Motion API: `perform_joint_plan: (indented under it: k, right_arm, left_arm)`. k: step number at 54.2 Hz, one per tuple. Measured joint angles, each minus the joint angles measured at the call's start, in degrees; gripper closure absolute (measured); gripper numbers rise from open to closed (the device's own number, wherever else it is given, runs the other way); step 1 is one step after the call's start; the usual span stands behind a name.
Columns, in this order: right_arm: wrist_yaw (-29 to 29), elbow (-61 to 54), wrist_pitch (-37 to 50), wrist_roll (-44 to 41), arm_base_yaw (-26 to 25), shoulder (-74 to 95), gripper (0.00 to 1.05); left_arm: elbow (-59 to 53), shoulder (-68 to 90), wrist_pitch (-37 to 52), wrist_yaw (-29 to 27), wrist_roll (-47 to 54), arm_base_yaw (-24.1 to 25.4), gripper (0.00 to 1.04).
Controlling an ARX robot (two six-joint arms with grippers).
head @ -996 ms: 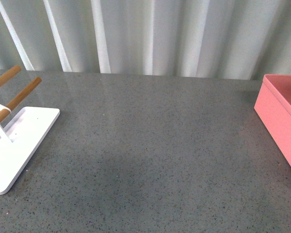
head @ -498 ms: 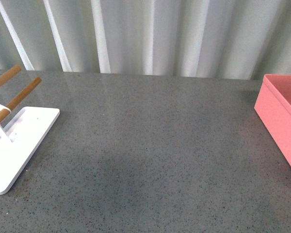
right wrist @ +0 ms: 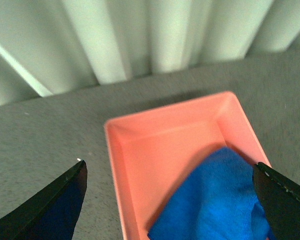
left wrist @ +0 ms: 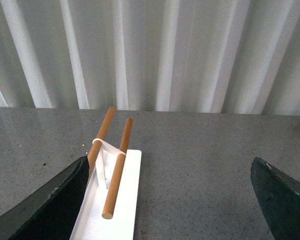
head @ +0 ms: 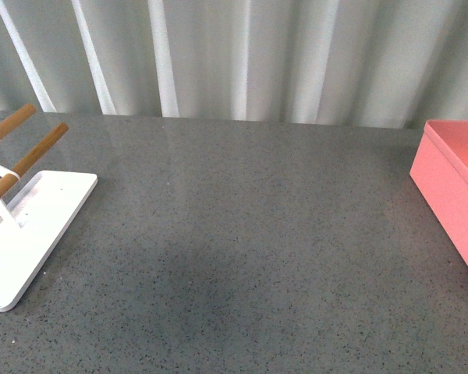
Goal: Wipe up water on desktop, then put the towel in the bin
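The blue towel (right wrist: pixel 215 200) lies crumpled inside the salmon-pink bin (right wrist: pixel 140 150) in the right wrist view. My right gripper (right wrist: pixel 170 205) hangs above the bin, open and empty, its dark fingers (right wrist: pixel 55 205) spread wide on either side. The bin's wall (head: pixel 452 195) shows at the right edge of the front view; the towel is hidden there. The dark grey speckled desktop (head: pixel 242 234) looks dry. My left gripper (left wrist: pixel 172 200) is open and empty above the desktop, beside the white base. Neither arm shows in the front view.
A flat white base (head: pixel 27 234) with wooden rods (head: pixel 35 152) stands at the desktop's left; it also shows in the left wrist view (left wrist: pixel 127 200). A pleated white curtain (head: pixel 242 54) runs behind the desktop's far edge.
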Motion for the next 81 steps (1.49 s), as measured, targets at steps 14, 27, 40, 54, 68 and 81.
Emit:
perform_joint_plan:
  k: [14,27,40,54,68,81]
  right_arm:
    - [-5.42,-23.3,14.25,-12.39,4.76,-22.03,0.07]
    - [-1.46,-47.65,43.12,-5.38,10.08,-34.84,0.39]
    - [-1.2,-57.83,45.4,-3.28,10.27,-41.03,0.78]
    - [-1.18,-64.59,43.71,-2.93,10.27,-50.12,1.01]
    - [-1.03,-68.17,38.47,-2.89,10.27,-59.08,1.01]
    - [-1.03,-70.03,36.11,-2.75,10.27,-64.94,1.01]
  left_arm:
    - [-0.02,0.0,0.0,0.02,0.0,0.0,0.07]
    - [-0.02,0.0,0.0,0.02,0.0,0.0,0.07]
    - [-0.02,0.0,0.0,0.02,0.0,0.0,0.07]
    - [0.0,0.0,0.0,0.02,0.0,0.0,0.07]
    - [0.0,0.0,0.0,0.02,0.0,0.0,0.07]
    - [0.0,0.0,0.0,0.02,0.0,0.0,0.07]
